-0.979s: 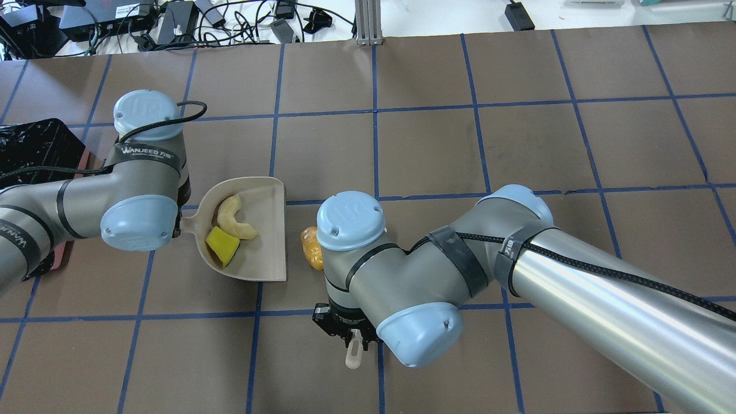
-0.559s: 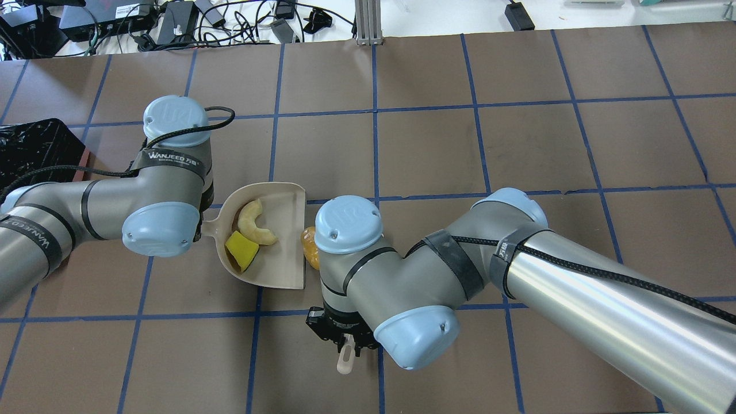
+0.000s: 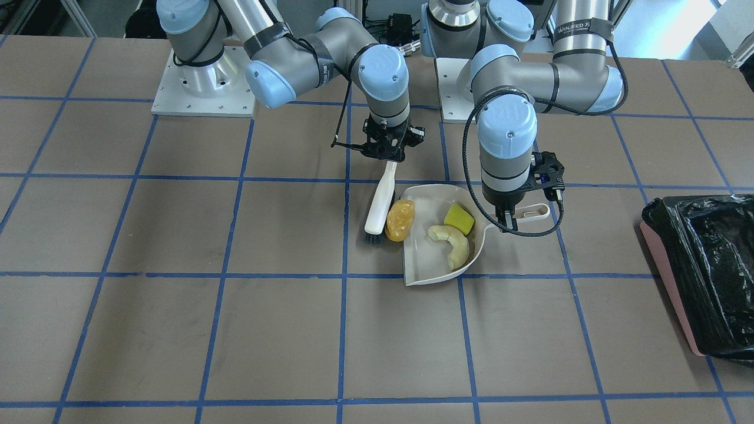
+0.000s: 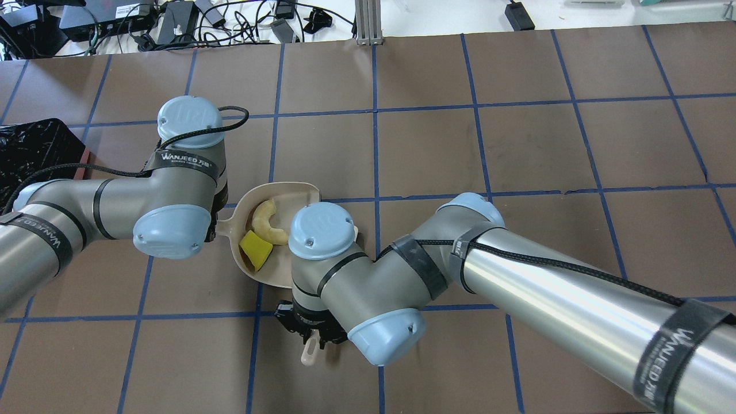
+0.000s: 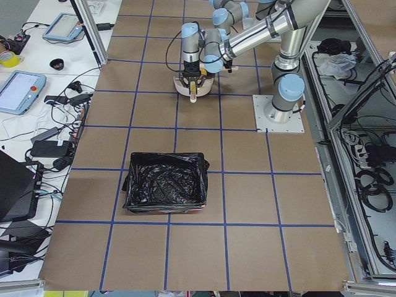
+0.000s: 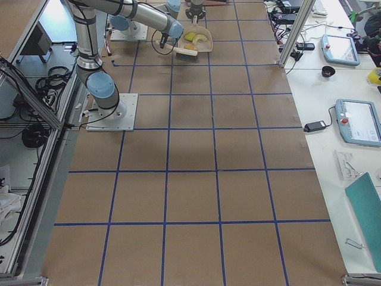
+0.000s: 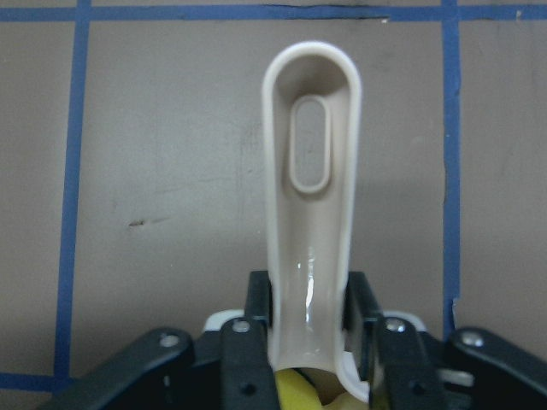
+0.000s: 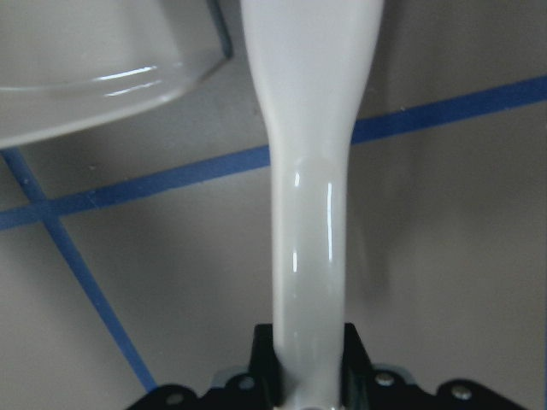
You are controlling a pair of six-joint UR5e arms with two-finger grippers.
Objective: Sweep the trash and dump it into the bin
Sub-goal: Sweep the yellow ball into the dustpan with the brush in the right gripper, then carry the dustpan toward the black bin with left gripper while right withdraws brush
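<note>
A beige dustpan point(image 3: 433, 268) lies mid-table with a pale cream crescent point(image 3: 452, 242) and a yellow-green wedge point(image 3: 459, 218) of the trash inside. The orange-brown lump point(image 3: 400, 219) sits at the pan's open edge, pressed between it and the black bristles of a white-handled brush point(image 3: 380, 200). My left gripper point(image 7: 312, 312) is shut on the dustpan handle point(image 3: 533, 211). My right gripper point(image 8: 309, 346) is shut on the brush handle. The bin point(image 3: 704, 268), pink with a black bag, stands apart at the table's end on my left. In the overhead view my right arm hides the lump.
Cables, power bricks and an aluminium post point(image 4: 368, 23) line the far table edge. Blue tape divides the brown surface point(image 4: 517, 144) into squares. Both arms crowd over the dustpan, the right wrist point(image 4: 322, 230) overlapping the pan's open side.
My left arm slid the dustpan rightward. My right arm moved left with the brush, bringing the lump against the pan's edge, and now covers it in the overhead view.
</note>
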